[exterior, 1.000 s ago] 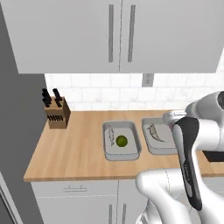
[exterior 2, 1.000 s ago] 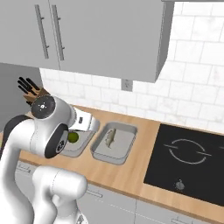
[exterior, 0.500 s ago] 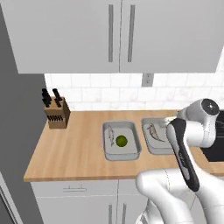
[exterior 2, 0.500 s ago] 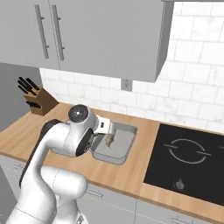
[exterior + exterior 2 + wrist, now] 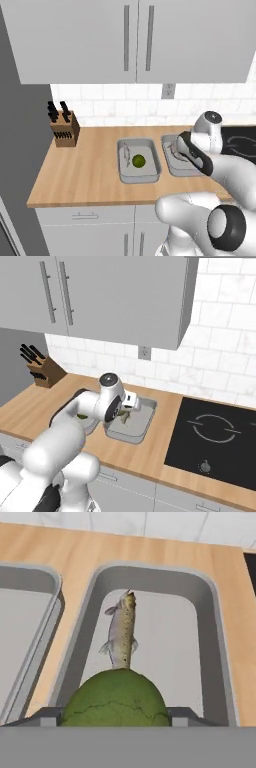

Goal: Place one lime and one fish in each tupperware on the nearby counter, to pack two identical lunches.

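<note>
1. The end effector (image 5: 116,719) is gripping a round green lime with a cracked-looking skin (image 5: 115,704) between its two dark finger tips; only slivers of the tips are showing on either side of the fruit, whose lower part is cut off at the edge of the hand view.
2. Below it, a mottled brown fish (image 5: 122,632) is lying lengthwise in the right-hand grey rectangular tupperware tray (image 5: 217,637), its tail end sitting hidden behind the lime.
3. In the left base view the arm is covering much of this tray (image 5: 172,167).
4. The left-hand grey tray (image 5: 122,175) is holding a second green lime (image 5: 138,161) beside a pale fish (image 5: 127,151) that is hard to make out.
5. Both trays are resting on the light-brown wood-grain worktop (image 5: 85,170).
6. A wooden knife block with black handles (image 5: 64,127) is standing at the far left by the tiled wall.
</note>
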Controlling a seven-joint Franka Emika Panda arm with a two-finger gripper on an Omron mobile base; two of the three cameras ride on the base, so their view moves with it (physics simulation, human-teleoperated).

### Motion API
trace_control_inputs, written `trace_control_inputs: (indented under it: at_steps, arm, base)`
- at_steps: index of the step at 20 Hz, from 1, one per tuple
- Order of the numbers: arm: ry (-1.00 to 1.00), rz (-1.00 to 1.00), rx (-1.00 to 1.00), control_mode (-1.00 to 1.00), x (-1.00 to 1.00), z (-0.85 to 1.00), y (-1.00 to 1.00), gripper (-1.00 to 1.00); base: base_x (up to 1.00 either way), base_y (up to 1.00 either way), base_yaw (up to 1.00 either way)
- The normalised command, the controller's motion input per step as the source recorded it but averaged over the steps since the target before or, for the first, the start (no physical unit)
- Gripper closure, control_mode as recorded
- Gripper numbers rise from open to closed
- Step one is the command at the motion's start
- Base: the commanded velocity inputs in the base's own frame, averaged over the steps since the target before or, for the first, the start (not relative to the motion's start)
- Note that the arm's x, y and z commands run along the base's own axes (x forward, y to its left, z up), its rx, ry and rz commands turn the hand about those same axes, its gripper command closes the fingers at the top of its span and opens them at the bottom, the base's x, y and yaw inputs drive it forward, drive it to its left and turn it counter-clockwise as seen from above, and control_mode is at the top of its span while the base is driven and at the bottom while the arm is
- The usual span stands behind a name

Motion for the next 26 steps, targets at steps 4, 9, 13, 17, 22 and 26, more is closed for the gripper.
trace_control_inputs:
  at_steps: [4, 9, 13, 17, 22, 26]
  arm:
    - [0.12, 0.00, 0.00, -1.00, 0.51, -0.42, -0.54, 1.00]
    - [0.11, 0.01, 0.00, -1.00, 0.47, -0.47, -0.39, 1.00]
    - [0.05, 0.05, 0.00, -1.00, 0.36, -0.54, -0.20, 1.00]
    - [0.01, 0.03, 0.00, -1.00, 0.25, -0.28, -0.09, 1.00]
    - [0.00, 0.01, 0.00, -1.00, 0.09, -0.33, 0.01, -1.00]
    - [0.00, 0.00, 0.00, -1.00, 0.12, -0.18, 0.00, -1.00]
  base:
    - [0.00, 0.00, 0.00]
    - [0.00, 0.00, 0.00]
    - [0.00, 0.00, 0.00]
    - [0.00, 0.00, 0.00]
    - [0.00, 0.00, 0.00]
    - [0.00, 0.00, 0.00]
